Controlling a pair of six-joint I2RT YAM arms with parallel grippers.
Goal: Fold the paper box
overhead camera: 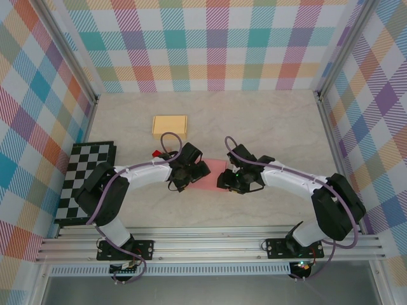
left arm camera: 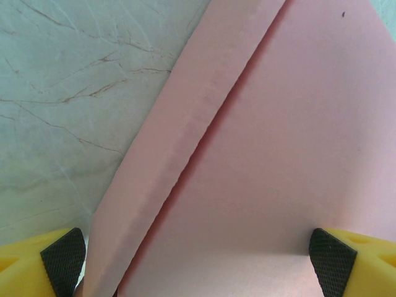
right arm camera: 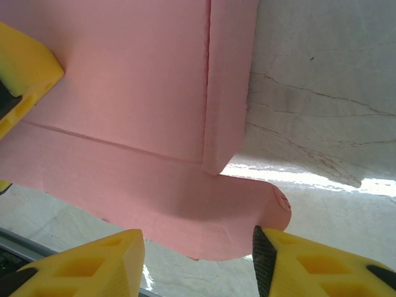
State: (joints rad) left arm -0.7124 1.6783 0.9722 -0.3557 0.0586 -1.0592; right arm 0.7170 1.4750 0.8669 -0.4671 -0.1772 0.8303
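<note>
Two yellow-fingered grippers meet over the flat pink paper box blank (overhead camera: 214, 175), mid-way across the pale marble table (overhead camera: 267, 127). The left gripper (left arm camera: 198, 263) gapes wide astride its creased side flap (left arm camera: 173, 154) — likely steadying. The right gripper (right arm camera: 197, 260), jaws half apart, brackets the rounded tab (right arm camera: 247, 213) — apparently to fold it.

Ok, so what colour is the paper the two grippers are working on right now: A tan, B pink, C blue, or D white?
B: the paper lying between the two arms is pink, and the wrist view shows its creased pink flap just ahead of the right gripper.
</note>
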